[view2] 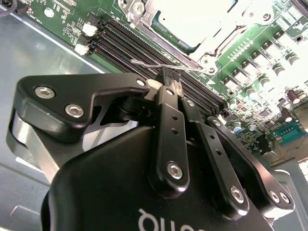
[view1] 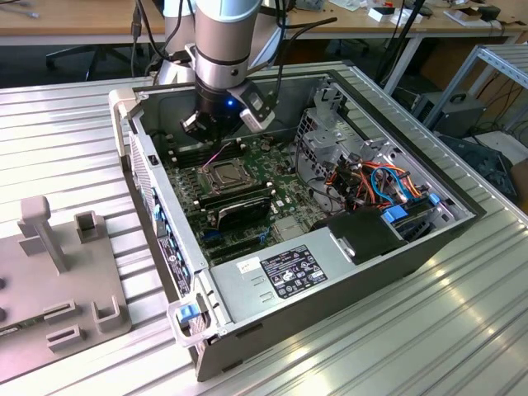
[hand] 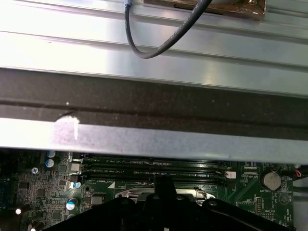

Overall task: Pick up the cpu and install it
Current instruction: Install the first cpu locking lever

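An open computer case (view1: 429,239) lies on the metal table with its motherboard (view1: 272,177) exposed. The cpu (view2: 192,14) shows as a pale shiny square lying inside the metal socket frame (view1: 221,173). My gripper (view1: 213,132) reaches down into the case, just beyond the socket and over the black memory slots (view2: 139,45). In the second wrist view its fingers (view2: 168,103) are pressed together, shut, with nothing between them. Their tip (view2: 172,77) stands right at the socket's thin wire lever (view2: 159,64). In the first wrist view the tip (hand: 163,185) is above the socket edge.
A grey fixture block (view1: 49,239) stands at the exterior view's left. The power supply (view1: 289,268) fills the case's near side. A drive cage with orange and blue cables (view1: 371,181) sits at the exterior view's right. The case wall (hand: 144,139) runs close behind the gripper.
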`<state>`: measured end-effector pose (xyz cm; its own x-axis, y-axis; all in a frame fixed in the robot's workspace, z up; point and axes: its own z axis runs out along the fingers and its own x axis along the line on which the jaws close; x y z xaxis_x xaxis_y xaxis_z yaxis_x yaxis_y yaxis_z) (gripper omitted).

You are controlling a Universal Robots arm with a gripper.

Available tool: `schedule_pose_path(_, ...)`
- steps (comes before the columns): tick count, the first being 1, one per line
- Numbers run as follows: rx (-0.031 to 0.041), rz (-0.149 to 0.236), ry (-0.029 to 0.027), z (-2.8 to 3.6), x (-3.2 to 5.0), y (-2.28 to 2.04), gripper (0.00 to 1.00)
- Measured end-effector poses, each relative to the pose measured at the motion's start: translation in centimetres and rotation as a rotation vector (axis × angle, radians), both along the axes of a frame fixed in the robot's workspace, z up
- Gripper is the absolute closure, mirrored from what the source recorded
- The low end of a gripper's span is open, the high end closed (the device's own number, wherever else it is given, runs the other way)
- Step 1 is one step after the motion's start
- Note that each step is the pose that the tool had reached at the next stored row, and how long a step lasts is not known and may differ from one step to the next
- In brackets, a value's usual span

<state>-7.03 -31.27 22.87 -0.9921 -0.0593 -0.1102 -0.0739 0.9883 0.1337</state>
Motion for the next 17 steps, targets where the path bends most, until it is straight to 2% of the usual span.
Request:
schedule_pose_path(9,0.0,0.0,0.0001,-0.47,0.46,0.0,0.89)
schedule_pose_path(17,-0.0002,0.0,0.0002,-0.91,0.5,0.0,0.89)
